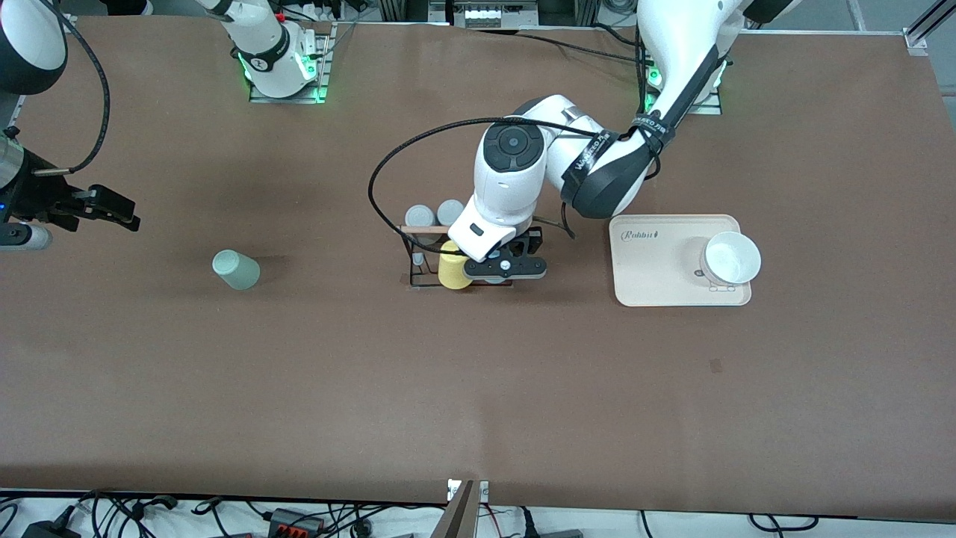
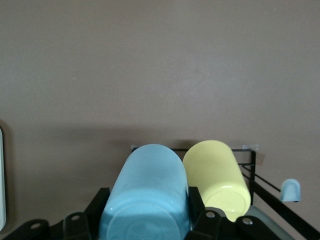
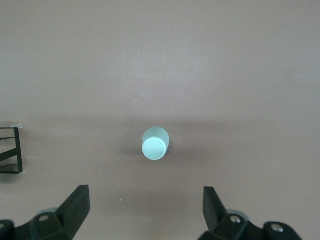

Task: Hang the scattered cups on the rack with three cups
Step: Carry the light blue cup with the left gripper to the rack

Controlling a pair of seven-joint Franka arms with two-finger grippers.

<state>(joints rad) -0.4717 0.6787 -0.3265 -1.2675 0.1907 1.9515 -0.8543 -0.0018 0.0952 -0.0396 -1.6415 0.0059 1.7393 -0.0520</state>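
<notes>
My left gripper (image 1: 502,267) is shut on the light blue cup (image 2: 147,195), a black finger (image 2: 101,202) pressed to each side. It holds the cup over the low black wire rack (image 1: 412,258), right beside the yellow cup (image 2: 217,175) that hangs there. The arm hides the blue cup in the front view. The rack's wooden rod (image 1: 424,229) runs across its top. The sage green cup (image 1: 236,269) sits alone on the table toward the right arm's end. My right gripper (image 1: 119,211) hangs open and empty, apart from that cup (image 3: 155,143).
Two grey cups (image 1: 420,217) (image 1: 450,211) sit at the rack's side away from the front camera. A cream tray (image 1: 650,276) with a white bowl (image 1: 732,258) on it lies toward the left arm's end. A black cable (image 1: 388,161) loops above the rack.
</notes>
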